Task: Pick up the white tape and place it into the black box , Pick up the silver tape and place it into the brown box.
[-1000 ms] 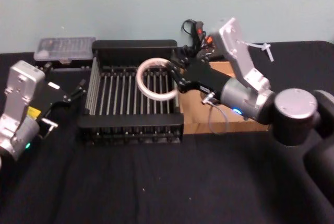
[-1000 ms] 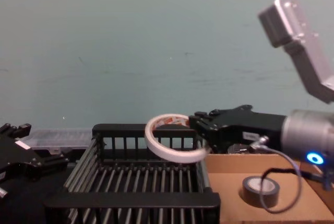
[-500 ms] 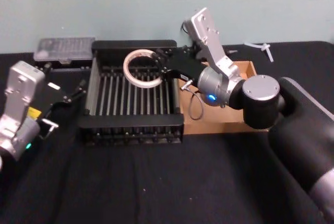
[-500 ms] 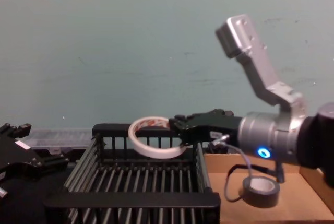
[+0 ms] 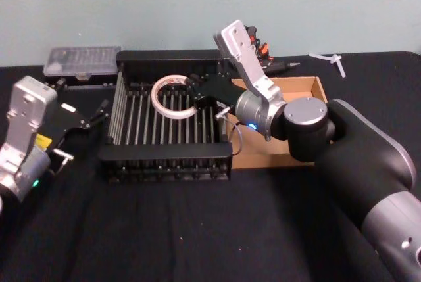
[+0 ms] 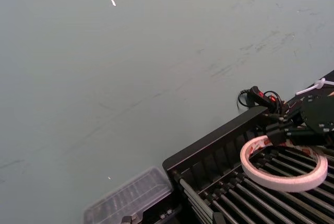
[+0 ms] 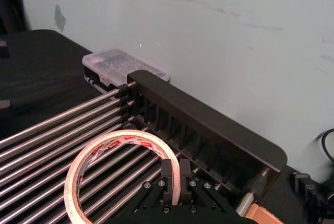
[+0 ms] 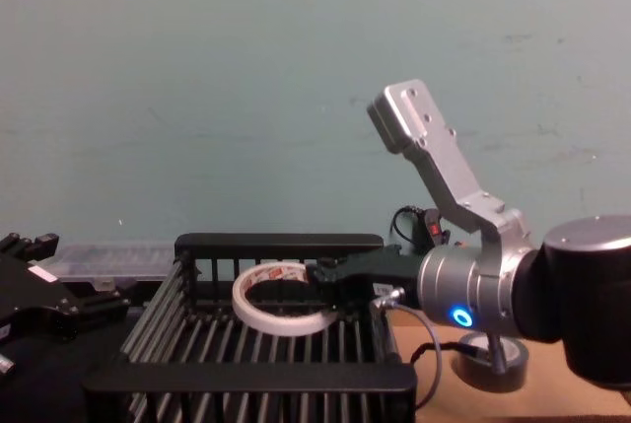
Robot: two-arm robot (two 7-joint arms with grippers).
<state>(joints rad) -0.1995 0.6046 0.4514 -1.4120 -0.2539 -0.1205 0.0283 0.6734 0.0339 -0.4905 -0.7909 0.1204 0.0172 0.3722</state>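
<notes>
Over black box [image 5: 164,139], your right gripper [image 5: 195,95] pinches white tape [image 5: 173,97] by its rim, ring tilted just above slatted floor. Silver tape [image 8: 490,362] sits in brown box [image 5: 309,89]. Your left gripper [image 5: 99,112] parked left of crate; its fingers are open.

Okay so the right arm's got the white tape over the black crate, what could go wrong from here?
1. The right gripper pinches only one side of the white tape, which hangs free over the barred floor of the black box. Released from here, it might bounce or land on edge.
2. The gripper sits near the crate's right wall, so it could clip the rim on its way out.
3. The silver tape sits right below the right arm, which could knock it.
</notes>
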